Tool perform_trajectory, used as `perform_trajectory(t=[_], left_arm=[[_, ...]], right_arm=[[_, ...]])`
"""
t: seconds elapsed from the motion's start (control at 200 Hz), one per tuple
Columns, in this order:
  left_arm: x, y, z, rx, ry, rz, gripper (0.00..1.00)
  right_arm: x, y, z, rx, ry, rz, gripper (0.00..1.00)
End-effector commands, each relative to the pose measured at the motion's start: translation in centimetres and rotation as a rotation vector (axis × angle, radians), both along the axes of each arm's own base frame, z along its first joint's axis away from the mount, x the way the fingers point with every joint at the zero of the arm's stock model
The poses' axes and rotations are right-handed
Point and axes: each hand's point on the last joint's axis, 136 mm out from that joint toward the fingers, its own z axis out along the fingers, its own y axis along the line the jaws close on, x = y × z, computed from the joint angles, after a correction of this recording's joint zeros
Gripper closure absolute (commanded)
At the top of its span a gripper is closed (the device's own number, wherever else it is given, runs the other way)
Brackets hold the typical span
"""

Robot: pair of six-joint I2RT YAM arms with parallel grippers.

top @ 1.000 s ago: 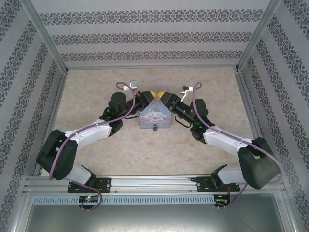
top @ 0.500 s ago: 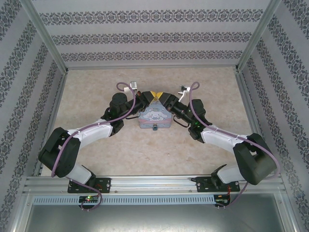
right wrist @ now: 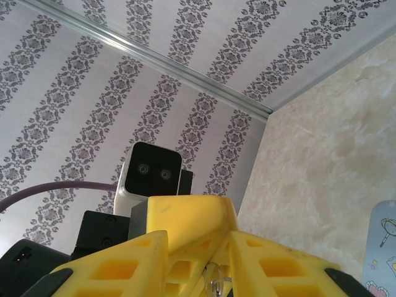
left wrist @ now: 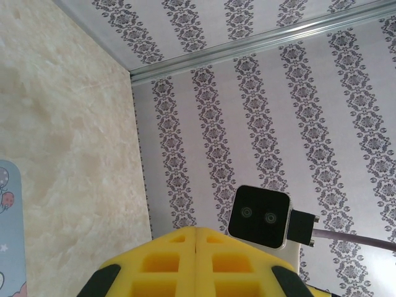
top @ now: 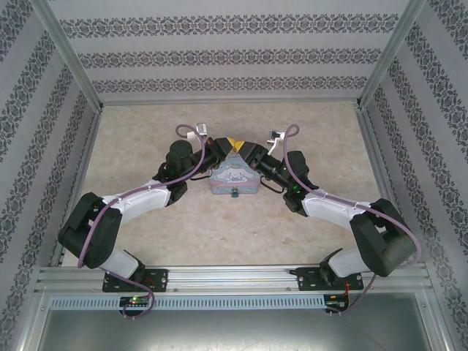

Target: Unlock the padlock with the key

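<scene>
**Centre of Table: Grippers Meeting Above the Tin**

At the centre of the top view, a pale blue tin (top: 234, 178) lies on the table (top: 183, 227). Both arms reach in from lower left and lower right and meet over the tin's upper edge. The padlock (top: 234, 193) sits against the middle of the tin's lower edge as a small dark piece touching the tin. It is too small to tell which way its long axis runs.

On the left gripper (left wrist: 195, 257), seen in the left wrist view, the two yellow fingers lie together along a closed seam at bottom centre of the frame.

On the right gripper (right wrist: 199, 244), seen in the right wrist view, the yellow fingers stand apart along the bottom of the frame. The tip of the left gripper sits in the upper part of the gap between them. Low in that gap, at bottom centre, the key (right wrist: 215, 284) shows as a thin pale ring, which is its head. The shaft is hidden, so the key's long axis and heading cannot be told. Whether the right fingers touch the key also cannot be told.
</scene>
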Motion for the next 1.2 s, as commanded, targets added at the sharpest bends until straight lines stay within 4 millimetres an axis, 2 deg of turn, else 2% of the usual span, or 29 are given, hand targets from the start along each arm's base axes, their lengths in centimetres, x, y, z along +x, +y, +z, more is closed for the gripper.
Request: perform_trajectory(t=[0.0,0.43,1.199], left_arm=[[0.31,0.23,2.13,-0.027,-0.077,0.01,1.0],[0.09,0.46,1.89,-0.013,-0.074,0.015,1.0],[-0.14,0.22,1.41,-0.001,-0.07,-0.004,1.0]], right_arm=[[-0.63,0.92,-0.04,0.011,-0.004,0.032,0.68],[-1.02,-0.01,-0.63,0.015,0.007,-0.001,0.72],[-0.34,0.87,-0.21,0.019,0.004,0.018,0.76]])
